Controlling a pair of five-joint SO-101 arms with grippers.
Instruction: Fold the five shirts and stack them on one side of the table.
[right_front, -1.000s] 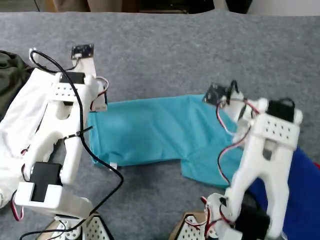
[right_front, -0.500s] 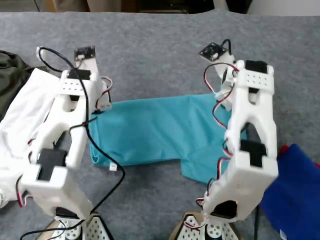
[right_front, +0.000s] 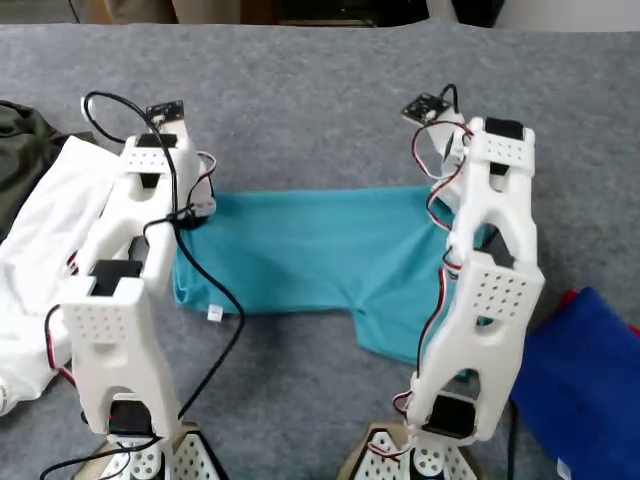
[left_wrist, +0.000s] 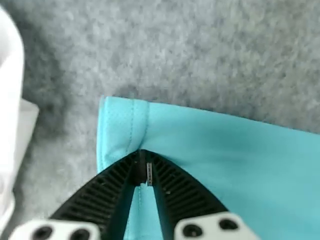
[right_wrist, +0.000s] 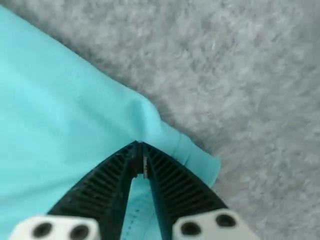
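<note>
Both grippers are clamped on now: left gripper (left_wrist: 142, 172) pinches the teal shirt (right_front: 310, 250) just inside its far left corner, jaws drawn together on the fabric, and right gripper (right_wrist: 139, 165) nips the far right corner the same way. A second ago the right arm (right_front: 490, 290) was higher up; it has come down to the teal shirt. That far edge, slanted and wavy before, now runs straight across the grey table (right_front: 320, 100). White shirt (right_front: 40, 240) lies beside the left arm (right_front: 120, 260).
</note>
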